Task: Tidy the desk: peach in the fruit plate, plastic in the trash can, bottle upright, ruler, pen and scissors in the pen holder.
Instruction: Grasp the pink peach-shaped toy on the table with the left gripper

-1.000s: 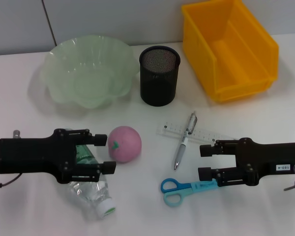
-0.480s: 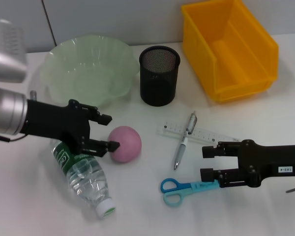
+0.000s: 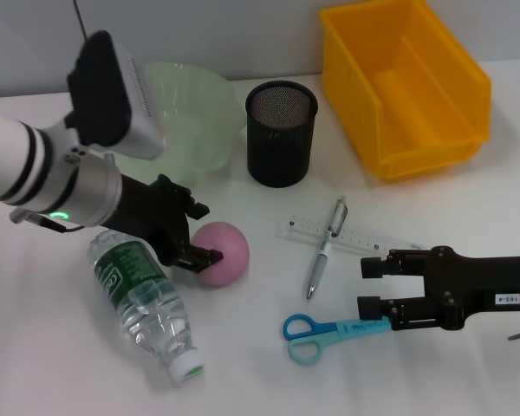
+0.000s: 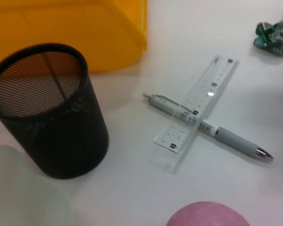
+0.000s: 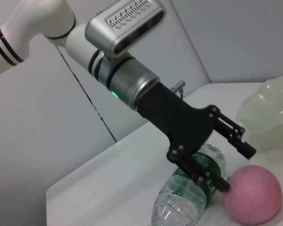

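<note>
1. The left gripper (image 3: 204, 232) hung just beside the peach (image 3: 223, 252), on the side toward the robot's left, its fingers spread apart and grasping nothing; one fingertip (image 5: 247, 149) stood above the peach and the other (image 5: 221, 185) lay close against its side.
2. The peach sat on the table (image 3: 468, 364) near the middle, not in the plate (image 3: 195, 104), which stood at the back left partly behind the left arm.
3. The bottle (image 3: 147, 303) lay on its side at the front left, white cap toward the robot, green label toward the plate, just under the left arm.
4. The black mesh holder (image 3: 281, 133) stood upright between the plate and the yellow bin (image 3: 403, 82); nothing showed inside it.
5. The clear ruler (image 3: 355, 234) lay flat right of the peach, and the pen (image 3: 325, 247) lay under it, touching it; in the left wrist view the two formed a cross.
6. The blue scissors (image 3: 316, 334) lay in front of the pen, handles toward the left.
7. The right gripper (image 3: 370, 286) hovered low at the front right, fingers parted and empty, the lower one right over the scissors' blade end.
8. A crumpled green scrap of plastic (image 4: 272, 34) showed in the left wrist view only, lying on the table beyond the ruler.
</note>
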